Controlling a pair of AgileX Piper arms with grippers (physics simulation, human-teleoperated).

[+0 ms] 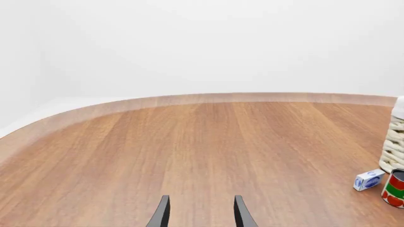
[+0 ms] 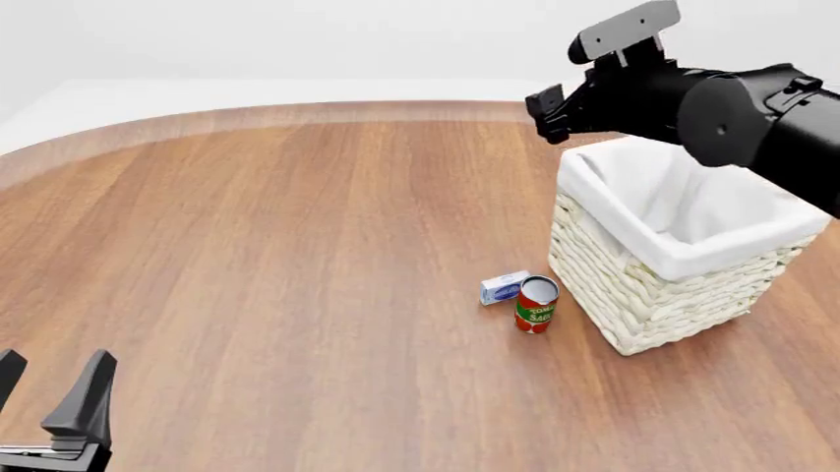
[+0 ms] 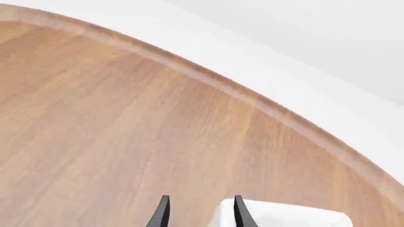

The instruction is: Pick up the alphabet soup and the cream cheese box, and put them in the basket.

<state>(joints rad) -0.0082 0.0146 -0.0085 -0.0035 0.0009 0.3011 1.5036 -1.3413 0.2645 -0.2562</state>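
The wooden table (image 2: pixel 263 246) takes up most of the front view. The basket (image 2: pixel 656 295) stands on it at about 3 o'clock from the centre, and its white cloth liner (image 2: pixel 683 211) is folded over the rim.

The right arm (image 2: pixel 709 108) hangs above the basket's far left corner. Its wrist view shows the right gripper (image 3: pixel 198 198) with its fingers apart and nothing between them, and a corner of the liner just beneath. The left gripper (image 2: pixel 53 408) sits low at 7 o'clock in the front view. It is also spread wide and empty, well apart from everything else.

A red can with a green band (image 2: pixel 536 305) stands upright near the basket's near left wall. It is not part of the job. The cream cheese box (image 2: pixel 505 287) lies flat on the table just beside that can, at its 10 o'clock. I cannot tell whether the two touch.

The box's long axis runs roughly from 8 to 2 o'clock. It lies at about 2 o'clock from the left gripper and about 6 o'clock from the right one, below it. The right arm looks nearer, so it is probably the one to take the box, approaching from the side away from the red can.

The alphabet soup shows in no view. It may be inside the basket, whose floor is hidden by the walls and liner, but that cannot be told. In the left wrist view the basket and the red can are cut off by the picture's edge.
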